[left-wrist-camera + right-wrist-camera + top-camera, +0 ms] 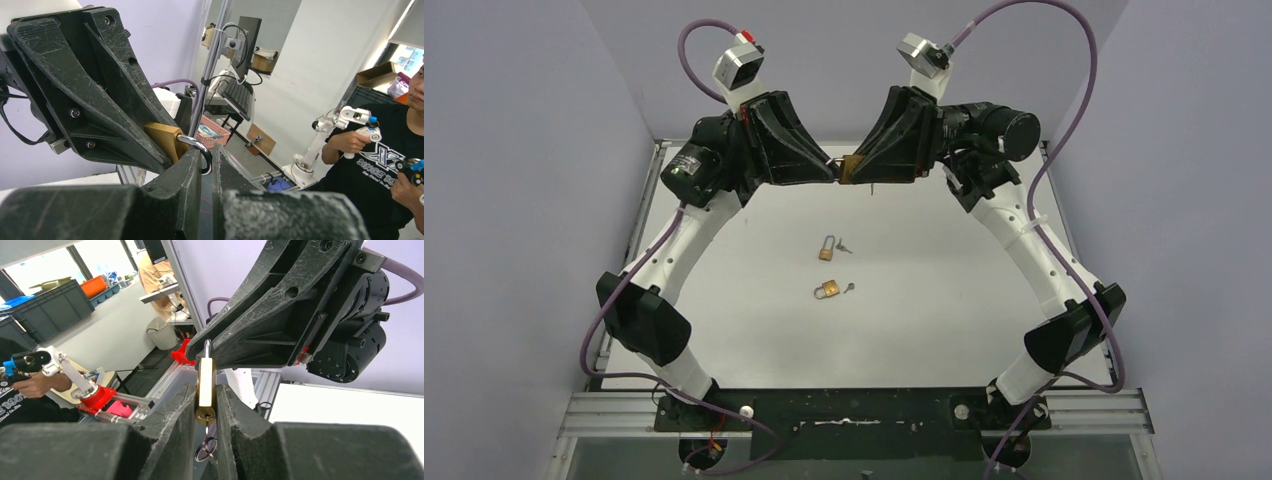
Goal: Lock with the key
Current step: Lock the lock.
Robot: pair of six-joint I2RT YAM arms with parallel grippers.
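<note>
Right fingers (182, 412) pinch a brass padlock (205, 382) in mid-air, key (206, 426) hanging from its base.
Left fingers (186, 172) clamp its shackle (201, 149); two more padlocks (826, 249) (827, 291) lie on the bench (944, 300) below.

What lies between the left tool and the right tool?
A brass padlock, key in its base: right tool grips its body, left tool its silver shackle. Both wrist views show it.

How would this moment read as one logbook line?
right gripper: shut on padlock | left gripper: shut on shackle | key: inserted | table: two spare padlocks
</note>
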